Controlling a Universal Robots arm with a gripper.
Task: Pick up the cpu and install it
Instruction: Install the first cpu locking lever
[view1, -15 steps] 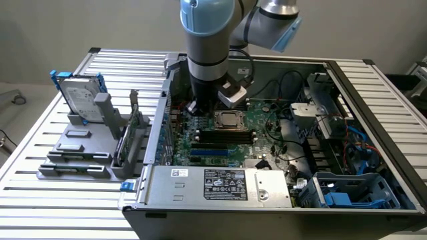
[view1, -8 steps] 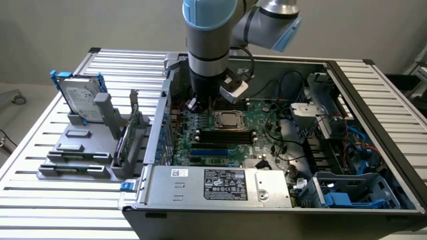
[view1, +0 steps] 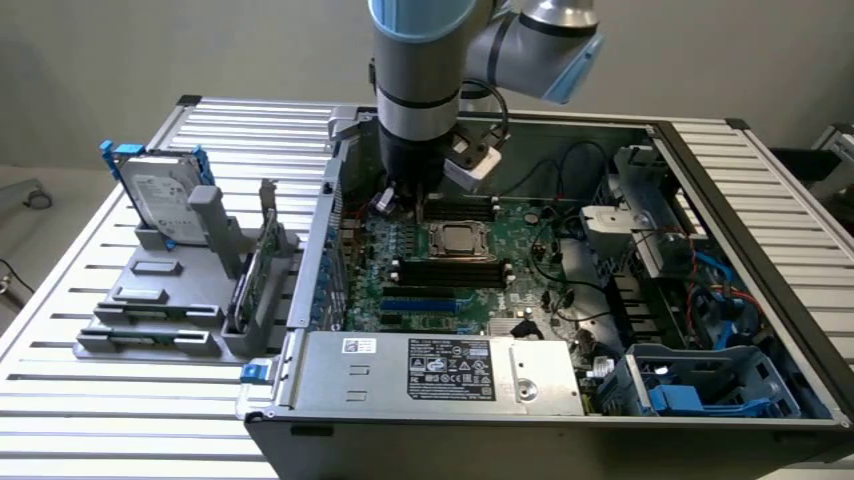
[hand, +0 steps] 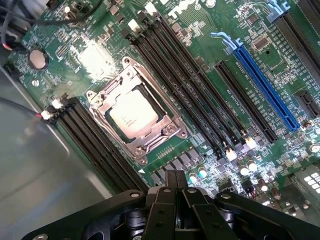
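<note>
Table (view1: 120, 400): slatted metal top, bare slats all round the case, most open room on the ext. view's left front and far right.

PC case (view1: 441, 425) lies on its side, lid off, walls standing up around the board. PSU (view1: 441, 368) fills the near edge; drive cage w/ blue plastic (view1: 694, 385) at the near corner on the ext. view's right. Cables (view1: 694, 280) bunch along that same side, so less room there.

Arm (view1: 420, 70) comes straight down into the case at the far wall, on the ext. view's left part of the board.

Rack (view1: 167, 300), grey, sits on the table just beside the case's outer wall on the ext. view's left. Hard drive (view1: 163, 205) w/ blue brackets stands upright in it at the far end; a card (view1: 260, 265) stands on edge in the slot nearest the case. Near slots of the rack are open.

Board (hand: 280, 45): green, RAM slots (hand: 185, 75) in dark rows either side of the socket, blue slot (hand: 262, 82) further out. Slots are bare, so room over them is open.

Socket (hand: 134, 115): metal frame closed down around all four edges.

Cpu (hand: 131, 114) lies flat inside the socket, silver top showing through the frame window, edges under the frame.

Gripper (hand: 176, 180): fingers together, nothing between them, above the board just beside the socket's corner, not touching it. In the ext. view the gripper (view1: 407, 205) hangs close to the far wall, socket (view1: 458, 238) near it.
</note>
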